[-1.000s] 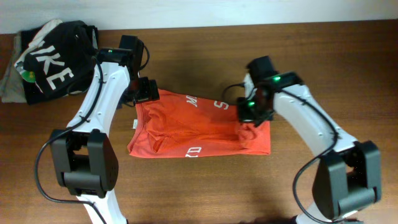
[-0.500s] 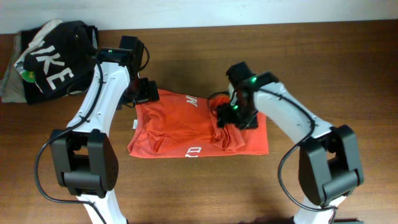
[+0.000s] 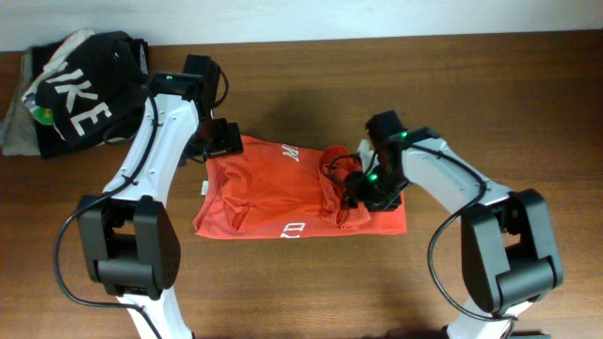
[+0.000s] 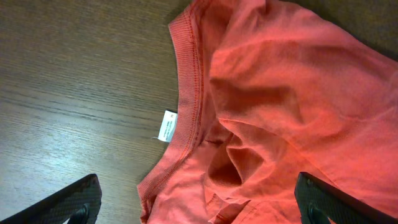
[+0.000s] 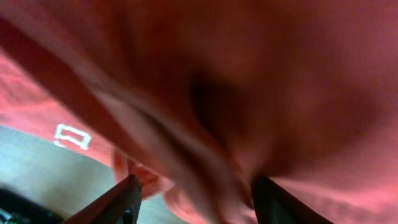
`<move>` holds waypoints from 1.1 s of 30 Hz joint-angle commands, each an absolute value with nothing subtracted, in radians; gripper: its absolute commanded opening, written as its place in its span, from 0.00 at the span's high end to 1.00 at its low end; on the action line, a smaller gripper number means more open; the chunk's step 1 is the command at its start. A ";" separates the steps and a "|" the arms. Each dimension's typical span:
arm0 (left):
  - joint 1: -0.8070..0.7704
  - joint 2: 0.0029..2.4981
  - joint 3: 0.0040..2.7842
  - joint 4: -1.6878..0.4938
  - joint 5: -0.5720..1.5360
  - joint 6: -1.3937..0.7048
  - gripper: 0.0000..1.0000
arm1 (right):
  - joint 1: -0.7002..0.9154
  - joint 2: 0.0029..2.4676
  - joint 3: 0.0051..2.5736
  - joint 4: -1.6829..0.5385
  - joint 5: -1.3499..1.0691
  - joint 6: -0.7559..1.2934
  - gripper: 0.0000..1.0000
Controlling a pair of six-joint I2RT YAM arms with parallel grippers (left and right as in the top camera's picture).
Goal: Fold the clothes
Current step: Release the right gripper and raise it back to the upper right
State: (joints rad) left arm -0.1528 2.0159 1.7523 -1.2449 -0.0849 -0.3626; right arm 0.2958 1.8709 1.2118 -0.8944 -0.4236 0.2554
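T-shirt (image 3: pixel 273 193) lies mid-table (image 3: pixel 509 85), spread in a wide band. Its left half is fairly flat and its right half is rucked.

Right gripper (image 3: pixel 363 184) is down on the shirt's right third, at the right side of a raised bunch (image 3: pixel 332 169) of cloth. In the wrist view its fingers are partly apart with a thick red fold between them. Whether they pinch the fold or only straddle it cannot be told.

Left gripper (image 3: pixel 219 139) hovers at the shirt's far left corner, above the collar (image 4: pixel 186 93) and neck label (image 4: pixel 166 126). Its fingers are spread wide and hold nothing.

Beyond the shirt's far left corner, a black garment (image 3: pixel 80 94) is heaped on a grey-beige one (image 3: pixel 11 122), well apart from the shirt.

Risks, as judged:
1. The fold between the right fingers looks several layers deep. A pull here likely drags the under-layer too, so the bunch grows instead of turning into a clean fold.
2. If the hold is loose, the cloth may slip out mid-lift and land crooked across the shirt's middle.
3. Nothing pins the shirt's left side. Any sideways tug from the right could slide the whole shirt over the smooth wood and skew its edges.
4. If the left gripper closes where it hangs, it may catch only the collar rib and twist the neckline.
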 commanded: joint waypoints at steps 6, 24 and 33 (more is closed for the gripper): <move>-0.157 2.008 1.753 -1.246 -0.082 -0.365 0.01 | 0.395 1.860 1.206 -0.810 -0.501 0.351 0.51; -0.157 2.008 1.753 -1.258 -0.082 -0.365 0.01 | 0.436 1.855 1.406 -0.823 -0.499 0.396 0.24; -0.157 2.008 1.753 -1.257 -0.082 -0.365 0.01 | 0.133 1.856 1.564 -0.879 -0.480 0.398 0.01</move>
State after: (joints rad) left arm -0.1558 2.0159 1.7523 -1.2556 -0.0853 -0.3626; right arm 0.2230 1.8706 1.5536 -0.8749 -0.4953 0.4076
